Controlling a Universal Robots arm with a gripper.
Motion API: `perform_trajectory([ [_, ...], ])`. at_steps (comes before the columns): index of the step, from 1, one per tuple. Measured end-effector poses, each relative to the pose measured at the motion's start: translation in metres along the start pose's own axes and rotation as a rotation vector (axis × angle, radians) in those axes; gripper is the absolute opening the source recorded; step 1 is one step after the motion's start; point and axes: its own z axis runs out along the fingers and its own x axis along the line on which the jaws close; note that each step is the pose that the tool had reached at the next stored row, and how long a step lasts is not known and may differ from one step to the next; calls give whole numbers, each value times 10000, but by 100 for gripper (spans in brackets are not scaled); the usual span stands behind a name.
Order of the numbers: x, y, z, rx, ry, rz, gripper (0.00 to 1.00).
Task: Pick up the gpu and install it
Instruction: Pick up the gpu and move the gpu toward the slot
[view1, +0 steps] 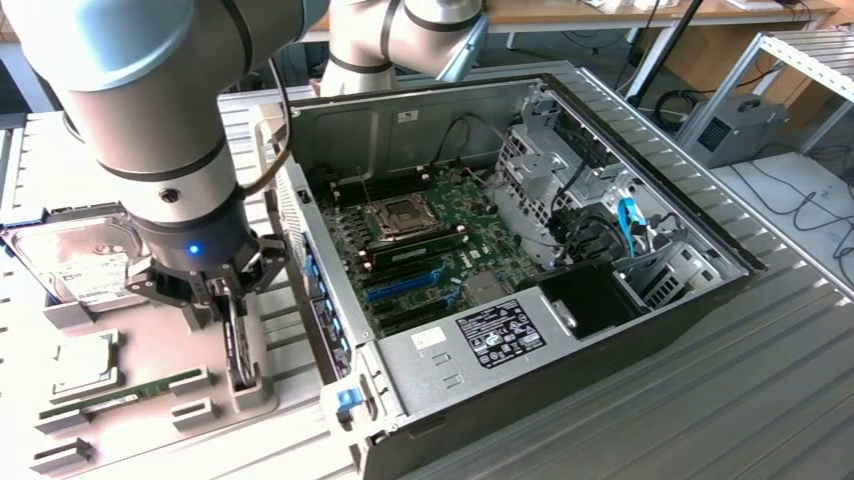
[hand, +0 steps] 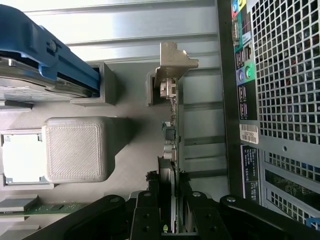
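Pinching the gpu (hand: 172, 115) by its upper edge, the jaws sit far from its bracket (hand: 172, 62). Risk: the uneven grip could let it tilt and snag the holder (hand: 150, 89).

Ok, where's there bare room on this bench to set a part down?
Free: the ribbed table at the exterior view's right of the computer case. Crowded: the parts tray, with hard drive, processor, memory stick, and the pincer shut on the gpu.

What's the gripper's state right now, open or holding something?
Gripper: closed on the gpu, which stands on edge in its gray holder.
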Motion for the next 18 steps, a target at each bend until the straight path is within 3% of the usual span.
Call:
perform_trajectory([
  [18, -3, 4, -97, -1, -1, 0, 26],
])
